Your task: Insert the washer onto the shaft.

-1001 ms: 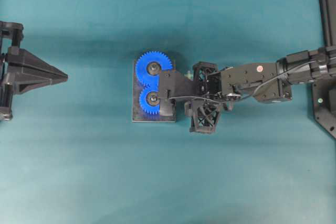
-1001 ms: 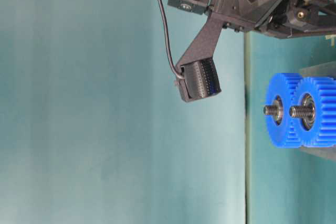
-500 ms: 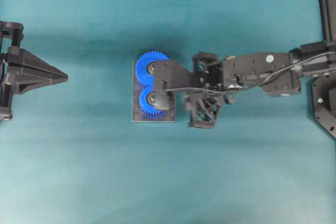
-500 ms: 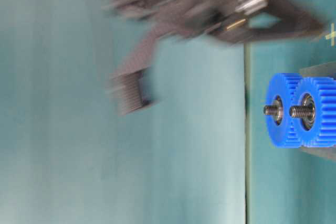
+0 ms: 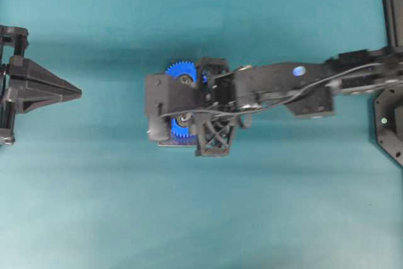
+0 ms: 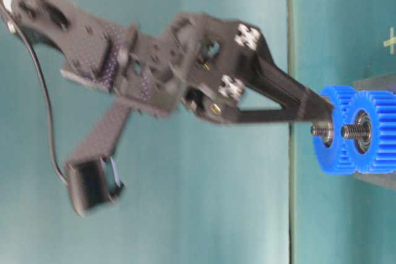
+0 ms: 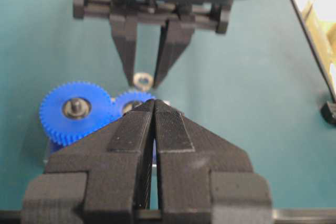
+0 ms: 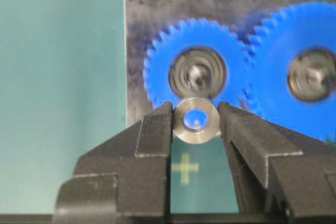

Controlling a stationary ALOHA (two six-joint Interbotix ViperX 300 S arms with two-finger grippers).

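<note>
Right gripper (image 8: 195,121) pinches the washer (image 8: 196,119) edge-on between ribbed black fingers (image 8: 155,129): a flat, bright metal ring with a round bore. It hangs just short of a threaded steel shaft (image 8: 197,75) (blurred) at the hub of a blue toothed plastic gear (image 8: 163,56). A second meshing gear (image 8: 283,35) sits beside it on a dark plate (image 8: 137,35). Left gripper (image 7: 154,109) closed, wedge tips touching, holding nothing.

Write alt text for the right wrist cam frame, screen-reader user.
The right end effector pinches a small metal washer by its edges between two black fingers, just short of a blue gear with a shaft at its center. A second blue gear meshes beside it on a dark plate over a teal table.
</note>
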